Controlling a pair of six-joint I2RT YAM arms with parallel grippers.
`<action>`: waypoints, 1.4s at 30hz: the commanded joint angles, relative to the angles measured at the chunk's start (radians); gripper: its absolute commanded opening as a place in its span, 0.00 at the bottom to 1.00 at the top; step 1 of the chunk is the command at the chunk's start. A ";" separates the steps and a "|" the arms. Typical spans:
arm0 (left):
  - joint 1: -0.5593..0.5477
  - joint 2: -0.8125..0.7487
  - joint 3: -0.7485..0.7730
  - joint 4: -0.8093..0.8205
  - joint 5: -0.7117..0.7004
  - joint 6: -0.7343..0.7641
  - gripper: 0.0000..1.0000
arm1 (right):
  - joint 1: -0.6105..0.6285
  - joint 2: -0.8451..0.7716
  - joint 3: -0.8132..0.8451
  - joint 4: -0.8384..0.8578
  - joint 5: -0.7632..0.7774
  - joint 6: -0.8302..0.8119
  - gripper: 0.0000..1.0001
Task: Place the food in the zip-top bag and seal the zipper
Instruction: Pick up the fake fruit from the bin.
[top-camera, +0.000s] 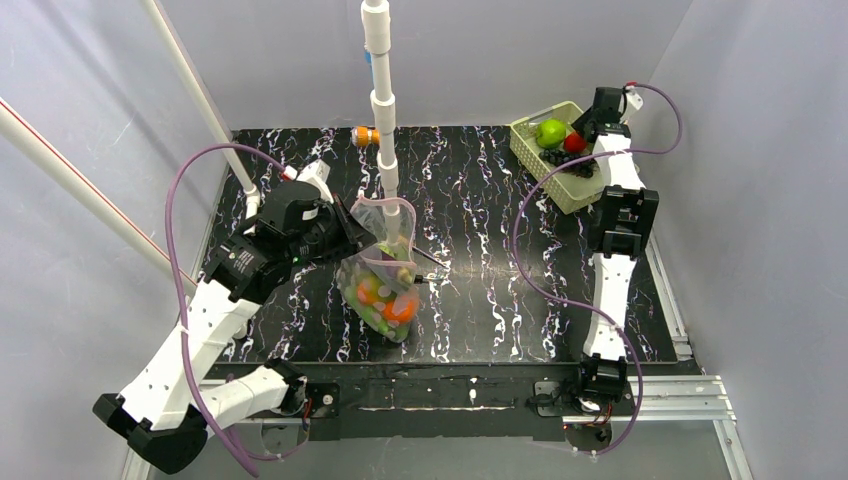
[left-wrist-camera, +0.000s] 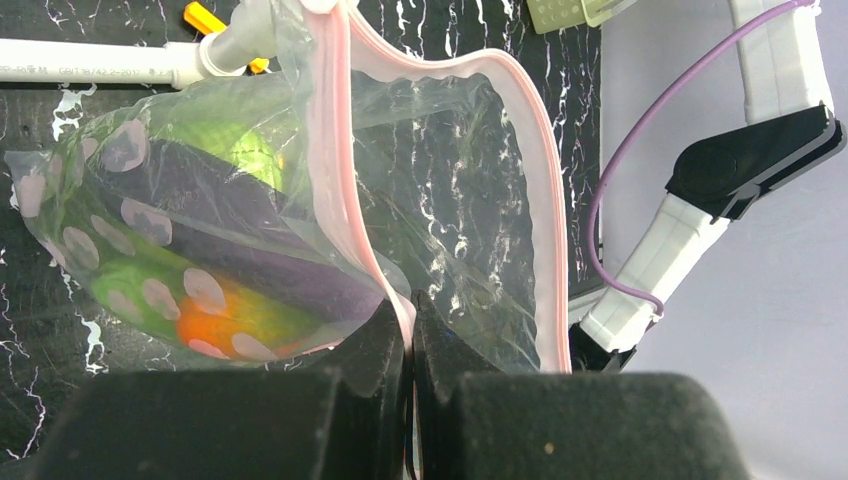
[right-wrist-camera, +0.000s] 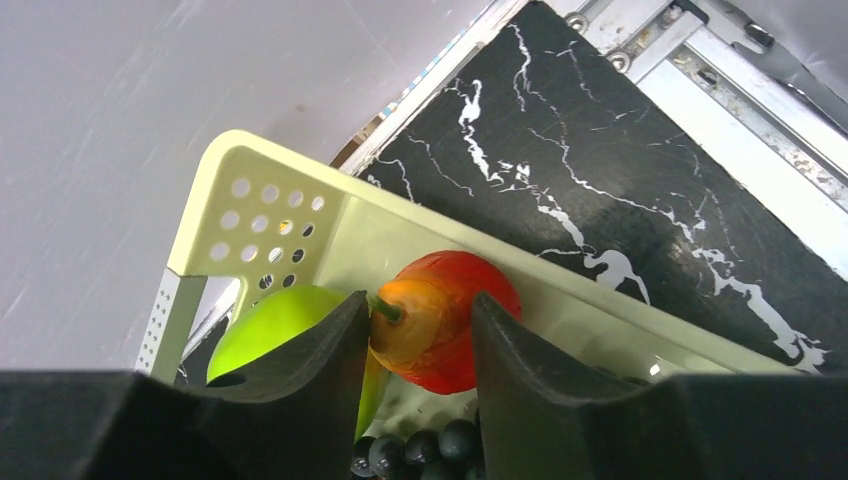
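Observation:
The zip-top bag (top-camera: 385, 270) hangs mid-table with its mouth open, its pink zipper (left-wrist-camera: 335, 150) gaping in a loop. My left gripper (left-wrist-camera: 411, 310) is shut on the near side of that strip, holding the bag up. Inside lie a purple eggplant (left-wrist-camera: 230, 230), orange balls (top-camera: 400, 308) and green pieces (left-wrist-camera: 245, 150). At the back right, my right gripper (right-wrist-camera: 420, 335) reaches into the pale green basket (right-wrist-camera: 260, 215), and both fingers are closing around a small red fruit (right-wrist-camera: 440, 330). A round green fruit (right-wrist-camera: 270, 325) and dark grapes (right-wrist-camera: 420, 450) lie beside it.
A white upright pipe (top-camera: 383, 110) stands just behind the bag, and slanted white pipes (top-camera: 200, 90) cross the left side. An orange-handled tool (top-camera: 366, 136) lies at the back edge. The basket (top-camera: 535, 165) sits at the back edge.

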 joint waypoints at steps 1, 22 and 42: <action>-0.003 -0.008 0.051 0.032 0.014 0.009 0.00 | -0.022 0.013 0.046 -0.032 -0.030 0.065 0.44; -0.003 0.013 -0.001 0.032 0.033 -0.031 0.00 | 0.002 -0.531 -0.884 0.681 -0.046 0.384 0.01; -0.003 0.000 -0.108 0.089 0.061 -0.081 0.00 | -0.046 -0.988 -1.562 1.046 -0.437 0.637 0.01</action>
